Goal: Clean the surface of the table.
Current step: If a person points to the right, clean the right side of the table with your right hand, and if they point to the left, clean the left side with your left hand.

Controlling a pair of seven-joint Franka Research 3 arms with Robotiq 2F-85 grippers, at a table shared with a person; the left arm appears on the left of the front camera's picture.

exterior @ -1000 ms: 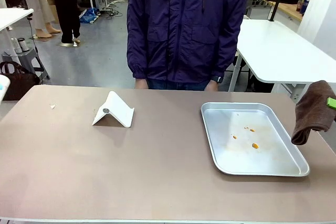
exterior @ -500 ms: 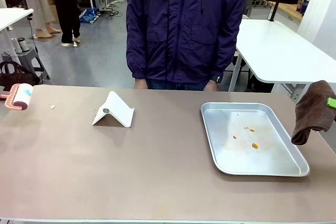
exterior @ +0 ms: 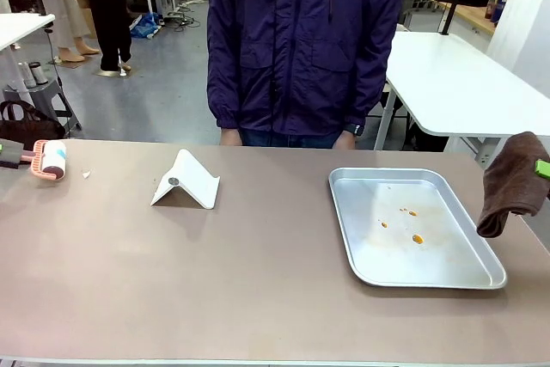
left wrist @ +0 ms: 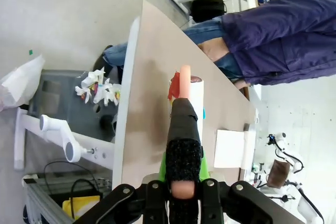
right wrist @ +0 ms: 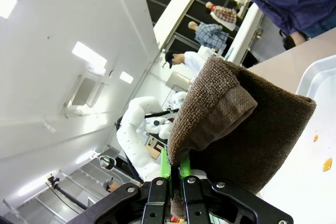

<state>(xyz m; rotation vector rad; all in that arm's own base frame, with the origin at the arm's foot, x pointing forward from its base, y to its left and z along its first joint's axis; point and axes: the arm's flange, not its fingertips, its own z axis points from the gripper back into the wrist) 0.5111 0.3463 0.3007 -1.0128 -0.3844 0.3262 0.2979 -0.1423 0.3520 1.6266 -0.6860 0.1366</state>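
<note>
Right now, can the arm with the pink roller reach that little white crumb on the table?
Probably yes. The left gripper holds the lint roller close beside the white crumb, with only bare table between them; the white stand sits farther off.

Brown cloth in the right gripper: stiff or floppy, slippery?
Likely floppy: the brown cloth droops in folds from the right gripper. Probably grippy, not slippery: its pile looks thick and looped. Seemingly light, since one pinch carries it.
</note>
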